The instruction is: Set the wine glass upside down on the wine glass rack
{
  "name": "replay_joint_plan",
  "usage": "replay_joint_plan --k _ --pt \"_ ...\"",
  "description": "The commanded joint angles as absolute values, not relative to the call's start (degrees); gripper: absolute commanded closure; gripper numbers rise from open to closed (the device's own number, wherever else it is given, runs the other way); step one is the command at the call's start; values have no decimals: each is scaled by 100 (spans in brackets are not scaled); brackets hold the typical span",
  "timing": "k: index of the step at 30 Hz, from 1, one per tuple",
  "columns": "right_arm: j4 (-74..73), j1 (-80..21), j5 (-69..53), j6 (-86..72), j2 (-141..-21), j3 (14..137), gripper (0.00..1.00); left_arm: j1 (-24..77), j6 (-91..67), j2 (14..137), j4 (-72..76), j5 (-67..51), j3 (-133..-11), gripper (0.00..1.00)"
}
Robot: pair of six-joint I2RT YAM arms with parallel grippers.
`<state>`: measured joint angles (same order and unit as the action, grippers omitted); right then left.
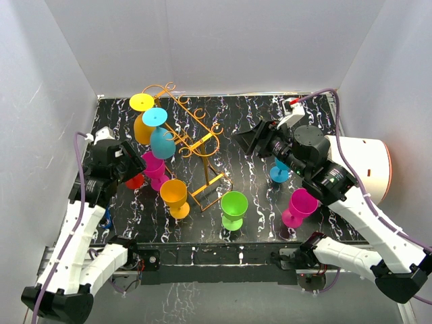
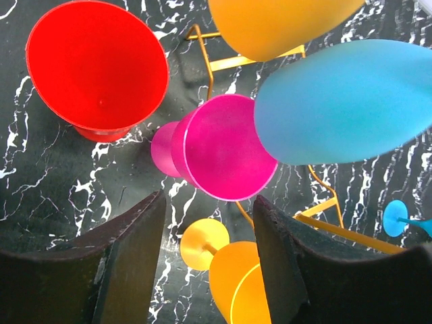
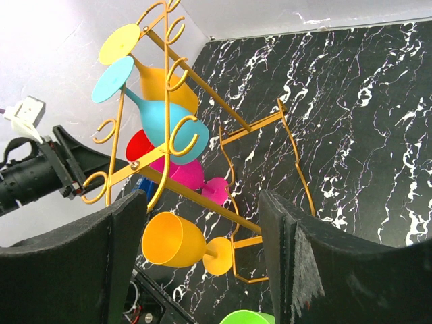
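The golden-orange wire rack [image 1: 192, 138] stands left of centre and also shows in the right wrist view [image 3: 202, 121]. An orange-yellow glass [image 1: 142, 125] and a cyan glass [image 1: 160, 140] hang upside down on it. My left gripper [image 1: 133, 165] is open and empty, just left of an upright magenta glass [image 1: 154, 169], with a red glass [image 1: 133, 181] beside it. In the left wrist view the gripper [image 2: 206, 229] hangs over the magenta glass [image 2: 223, 145], the red glass [image 2: 98, 64] and an orange glass [image 2: 250, 283]. My right gripper [image 1: 246, 140] is open and empty, right of the rack.
An orange glass [image 1: 174, 194], a green glass [image 1: 233, 206] and a second magenta glass [image 1: 299, 206] stand near the front. A cyan glass [image 1: 279, 172] is partly hidden by my right arm. A white drum [image 1: 371, 162] sits at the right edge. White walls close in the table.
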<state>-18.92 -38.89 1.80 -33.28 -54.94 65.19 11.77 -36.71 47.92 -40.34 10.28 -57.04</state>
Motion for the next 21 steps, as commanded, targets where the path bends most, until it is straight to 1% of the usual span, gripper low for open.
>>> replay_joint_plan --k 1,6,9,14,18,21 --pt "-1477 -3903 387 -3256 -5300 6603 35 1160 -3768 5165 -4018 1264 -5709 49" --pt "-1438 -3909 463 -3181 -5241 6545 35 1154 -3415 5736 -4061 1676 -5947 51" --pt "-1448 -3909 560 -3111 -5209 6523 35 1155 -3365 5941 -4045 1611 -5974 51" --pt "-1424 -3903 693 -3059 -5125 6452 35 1155 -3442 6064 -3839 1434 -5766 57" --pt "-1419 -3903 707 -3019 -5133 6459 35 1155 -3382 6296 -3866 1500 -5786 66" --pt "-1423 -3906 735 -2987 -5117 6458 35 1153 -3317 6455 -4035 1691 -5811 67"
